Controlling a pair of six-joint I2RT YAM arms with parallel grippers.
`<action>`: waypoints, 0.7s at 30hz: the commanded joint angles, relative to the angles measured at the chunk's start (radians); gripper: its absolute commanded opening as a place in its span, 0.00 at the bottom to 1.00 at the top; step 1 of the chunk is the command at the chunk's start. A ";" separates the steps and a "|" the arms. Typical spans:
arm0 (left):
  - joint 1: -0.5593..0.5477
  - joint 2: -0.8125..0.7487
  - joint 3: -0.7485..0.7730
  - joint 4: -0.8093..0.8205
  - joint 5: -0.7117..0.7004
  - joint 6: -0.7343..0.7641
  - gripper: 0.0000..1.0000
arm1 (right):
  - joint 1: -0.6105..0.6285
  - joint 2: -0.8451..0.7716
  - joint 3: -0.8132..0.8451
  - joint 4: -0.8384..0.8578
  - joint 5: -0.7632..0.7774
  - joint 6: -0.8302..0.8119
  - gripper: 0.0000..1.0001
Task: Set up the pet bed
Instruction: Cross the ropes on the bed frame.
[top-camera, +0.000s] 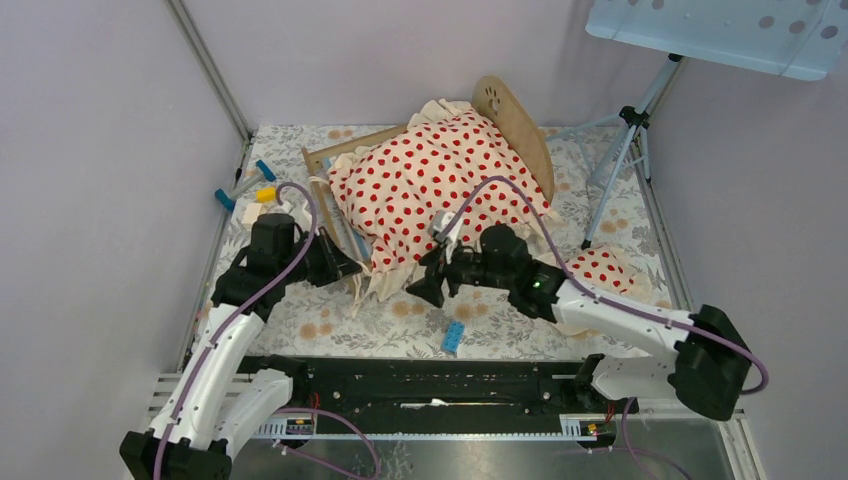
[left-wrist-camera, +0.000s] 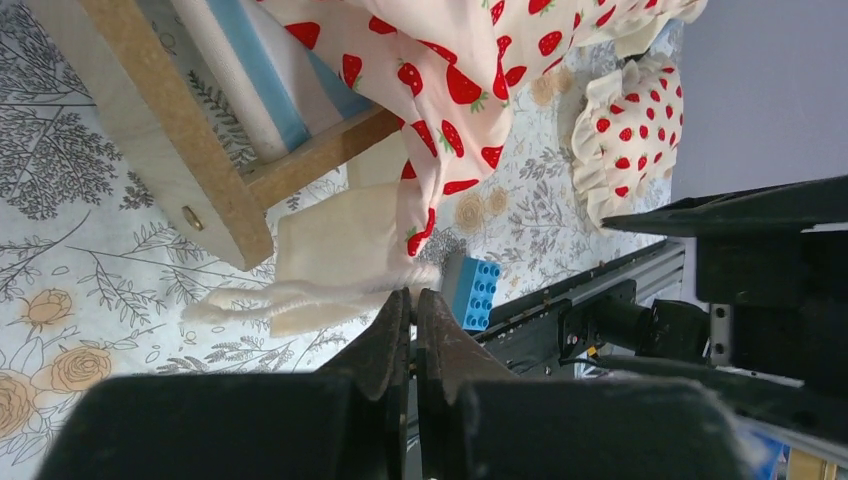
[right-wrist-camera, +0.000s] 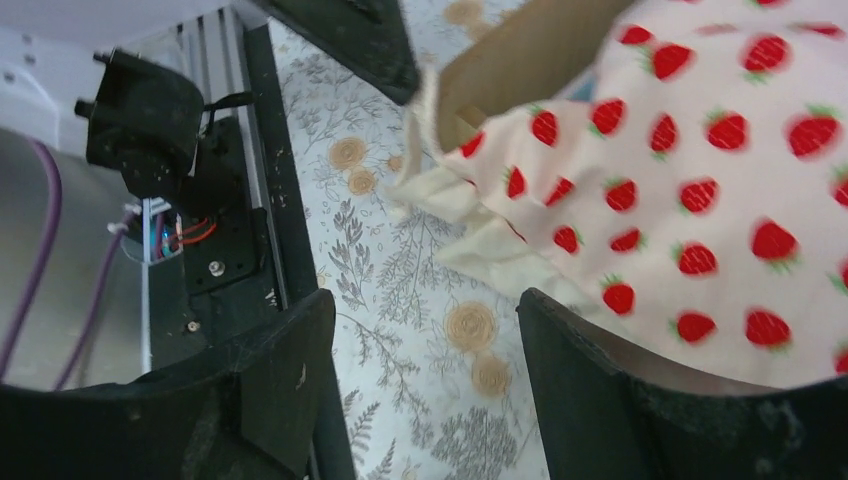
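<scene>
Top view: the pet bed (top-camera: 520, 130) stands toward 12 o'clock on the floral-patterned surface (top-camera: 400, 320), its long axis running from 8 o'clock to 2 o'clock. Its rounded end board rises at the 2 o'clock end, and a light-wood side rail shows at the 10 o'clock side. A cream strawberry-print blanket (top-camera: 440, 185) covers most of the bed, and its ruffled edge spills over the near end onto the surface. The left hand (top-camera: 345, 265) sits at 7 o'clock of the bed, just beside the near corner of the frame. In the left wrist view its fingers are pressed together with their tips at the end of a white fringe cord (left-wrist-camera: 300, 295); whether the cord is pinched cannot be told. That view also shows the blue-and-white striped mattress (left-wrist-camera: 260, 90) lying inside the wooden frame. The right hand (top-camera: 425, 285) sits at 6 o'clock of the bed with its fingers spread apart and nothing between them; the blanket's ruffled edge lies just beside one finger. A matching ruffled pillow (top-camera: 605, 268) lies at 4 o'clock of the bed, apart from it. A blue toy brick (top-camera: 454, 337) lies at 6 o'clock, near the surface's front edge.
</scene>
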 joint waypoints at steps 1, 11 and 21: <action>-0.006 0.021 0.038 0.031 0.067 0.038 0.00 | 0.082 0.087 0.003 0.271 -0.039 -0.217 0.75; -0.016 0.035 0.033 0.031 0.114 0.068 0.00 | 0.130 0.279 0.081 0.387 -0.140 -0.359 0.74; -0.018 0.028 0.042 -0.010 0.106 0.095 0.00 | 0.132 0.408 0.220 0.308 -0.140 -0.482 0.73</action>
